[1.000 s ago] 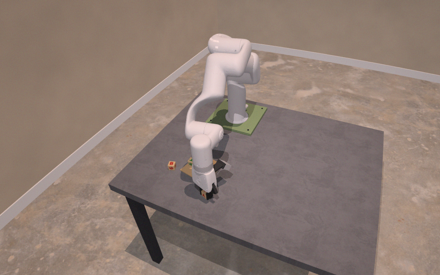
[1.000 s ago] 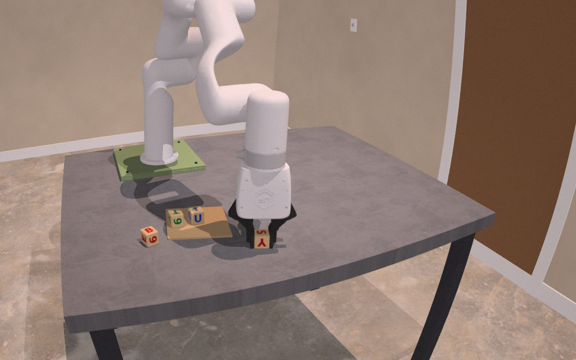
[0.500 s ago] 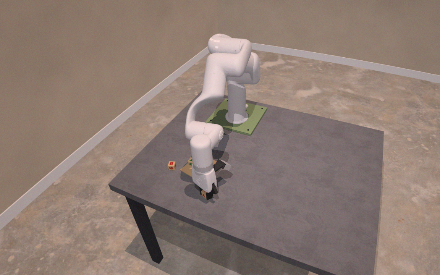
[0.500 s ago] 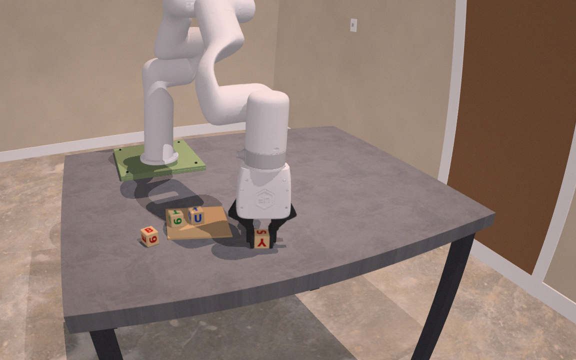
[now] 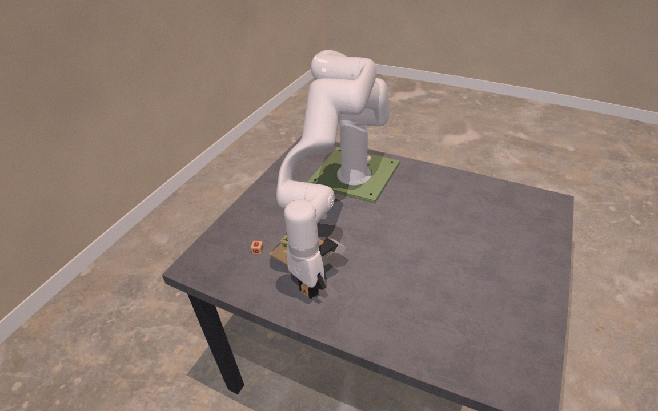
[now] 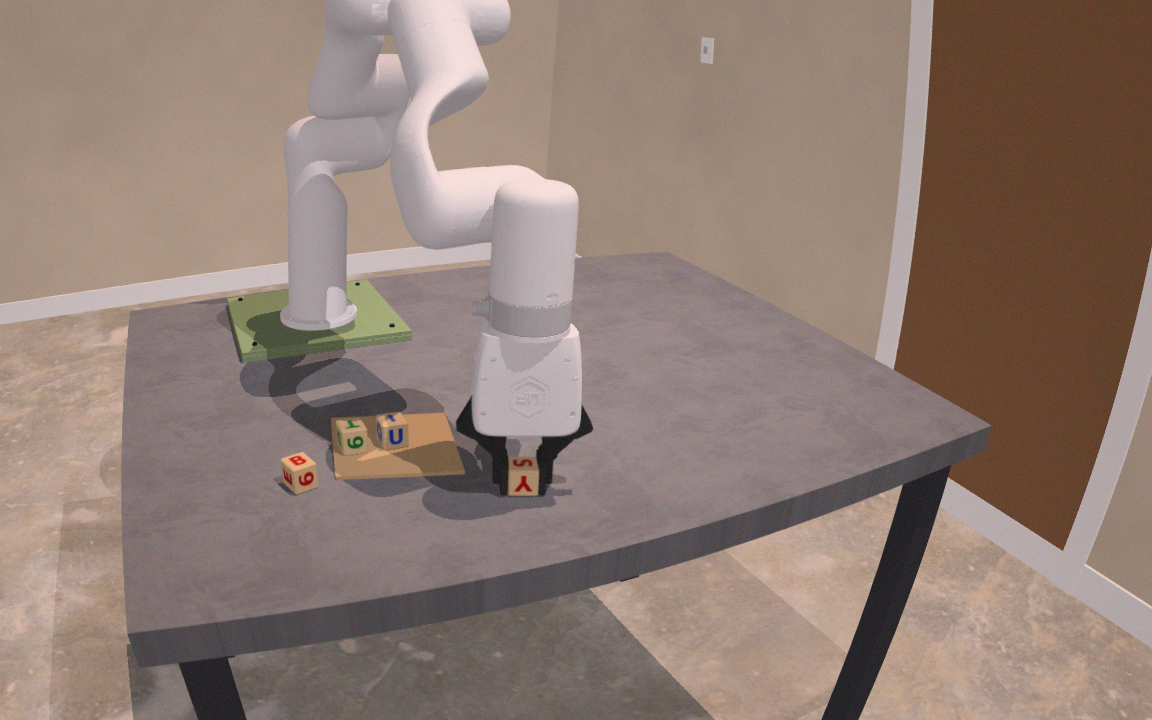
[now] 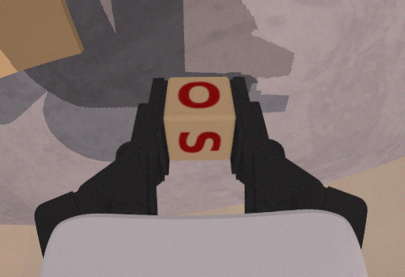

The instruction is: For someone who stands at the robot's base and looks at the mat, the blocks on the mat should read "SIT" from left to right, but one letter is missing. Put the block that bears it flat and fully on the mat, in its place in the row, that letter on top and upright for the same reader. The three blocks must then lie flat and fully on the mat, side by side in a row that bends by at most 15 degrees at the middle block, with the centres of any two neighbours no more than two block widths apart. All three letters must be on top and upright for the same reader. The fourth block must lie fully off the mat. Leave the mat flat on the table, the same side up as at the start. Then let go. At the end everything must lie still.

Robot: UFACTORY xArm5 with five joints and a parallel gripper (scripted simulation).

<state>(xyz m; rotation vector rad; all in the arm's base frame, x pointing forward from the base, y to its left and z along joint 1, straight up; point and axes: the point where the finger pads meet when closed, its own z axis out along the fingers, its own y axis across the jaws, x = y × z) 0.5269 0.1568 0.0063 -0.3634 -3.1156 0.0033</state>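
- We had the claw (image 6: 525, 465) clenched on the red-lettered block (image 6: 524, 478), one black finger (image 7: 148, 148) pressed against each of its opposite sides.
- In the wrist view the block (image 7: 198, 118) showed a red S on the face toward the camera and a red O on the face beyond it.
- From the exterior view we read an S on its top face and an inverted Y on the side turned toward that camera.
- The held block sat at or just above the grey counter (image 6: 741, 402); we could not tell whether it touched the surface.
- It was off the tan mat (image 6: 419, 452), just beside the mat's edge on the side away from the other loose block.
- Two blocks stood on the mat, side by side near its far edge: a green-lettered block (image 6: 351, 435) with a 9 on its side, and a blue-lettered block (image 6: 392, 431) with a U on its side.
- Their top letters were too small for us to read with certainty.
- A fourth block (image 6: 299, 471), lettered in red with a B on top and a 9 on its side, lay on the counter off the mat, close to the mat's opposite edge.
- In the top view our arm hid most of the mat (image 5: 276, 251), and the fourth block (image 5: 256, 247) lay apart beside it.
- The arm stood on a green base plate (image 6: 249, 344) at the far part of the counter.
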